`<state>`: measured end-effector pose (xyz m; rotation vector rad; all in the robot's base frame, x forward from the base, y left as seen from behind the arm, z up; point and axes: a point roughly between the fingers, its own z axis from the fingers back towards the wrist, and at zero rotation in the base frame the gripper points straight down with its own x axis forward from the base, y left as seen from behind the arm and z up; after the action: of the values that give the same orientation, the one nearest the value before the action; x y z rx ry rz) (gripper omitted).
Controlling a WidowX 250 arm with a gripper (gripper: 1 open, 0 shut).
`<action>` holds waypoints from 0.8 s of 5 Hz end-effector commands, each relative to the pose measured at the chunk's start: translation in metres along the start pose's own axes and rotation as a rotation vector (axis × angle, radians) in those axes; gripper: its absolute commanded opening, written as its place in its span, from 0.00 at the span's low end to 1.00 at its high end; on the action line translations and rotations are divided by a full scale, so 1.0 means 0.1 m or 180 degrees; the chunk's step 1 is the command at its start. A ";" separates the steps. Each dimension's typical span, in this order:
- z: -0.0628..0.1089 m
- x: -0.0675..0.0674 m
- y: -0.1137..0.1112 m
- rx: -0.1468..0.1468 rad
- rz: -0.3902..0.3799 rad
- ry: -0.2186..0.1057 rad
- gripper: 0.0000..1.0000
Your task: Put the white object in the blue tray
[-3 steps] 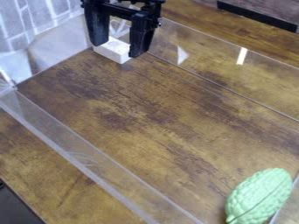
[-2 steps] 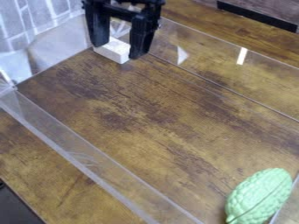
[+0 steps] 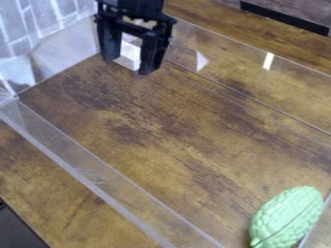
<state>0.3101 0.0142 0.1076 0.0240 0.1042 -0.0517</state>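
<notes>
Right now the white object (image 3: pixel 128 60) sits on the desk (image 3: pixel 168 126) between the wide-open jaws (image 3: pixel 134 60), only partly visible behind the near finger and not yet gripped. Likely risks: off-centre closing could push or twist the block out sideways, or a fingertip could land on top. No blue tray shows; the green leaf-shaped thing (image 3: pixel 287 217) lies well clear.

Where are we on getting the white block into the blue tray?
Done: nothing moved yet; the white block sits on the wooden table. In hand: the open gripper points down with its fingers either side of the block, not closed on it. Left: close, lift, and carry it to the blue tray, which is not in view.
</notes>
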 end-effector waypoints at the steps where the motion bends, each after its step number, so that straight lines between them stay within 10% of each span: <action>1: 0.17 0.12 0.19 0.0038 0.0058 -0.0223 1.00; 4: 0.06 0.23 0.21 0.0022 0.0021 -0.0193 1.00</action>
<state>0.3258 0.0302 0.0920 0.0243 0.1133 -0.0528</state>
